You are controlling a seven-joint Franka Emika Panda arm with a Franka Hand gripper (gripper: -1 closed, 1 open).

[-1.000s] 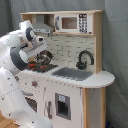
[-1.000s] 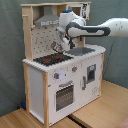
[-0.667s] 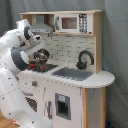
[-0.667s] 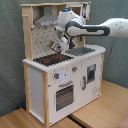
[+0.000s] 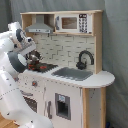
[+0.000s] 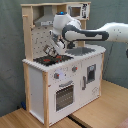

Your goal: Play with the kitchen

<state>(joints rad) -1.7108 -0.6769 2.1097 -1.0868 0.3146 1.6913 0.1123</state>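
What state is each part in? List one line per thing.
gripper: low over the stovetop; what it holds, cannot tell.
stovetop: black, red rings showing.
oven door: closed.
microwave: door closed.
sink: nothing visible in it.
faucet: upright, arched over the sink.
hood: fixed above the stovetop.
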